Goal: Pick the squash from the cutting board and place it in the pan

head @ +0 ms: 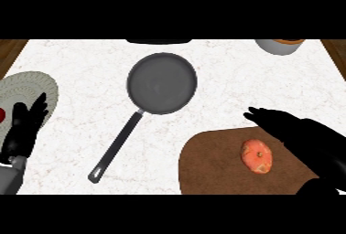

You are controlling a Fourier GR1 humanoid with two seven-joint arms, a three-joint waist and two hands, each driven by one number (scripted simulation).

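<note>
The squash (pixel 257 156) lies on the brown cutting board (pixel 216 164) at the near right of the bench (pixel 81 59), toward the board's right side. It is orange, rounded and slightly oval, with its long axis running near to far; no stem end can be made out, so I cannot tell which way it points. It looks stiff and smooth-skinned, probably of moderate weight and apt to roll, so a grasp across its short axis, left flank to right flank, seems the safest hold.

The right hand (pixel 290 125) hovers over the far right part of the board, just beyond and right of the squash, fingers extended toward the left and holding nothing; whether it touches the squash is not clear, though a gap seems to show. The left hand (pixel 25 125) rests at the left edge, fingers up and relaxed, over a pale plate (pixel 34 84).

The pan (pixel 162 83) sits at centre-far, well apart from the board, its handle (pixel 116 148) angled toward the near left.
</note>
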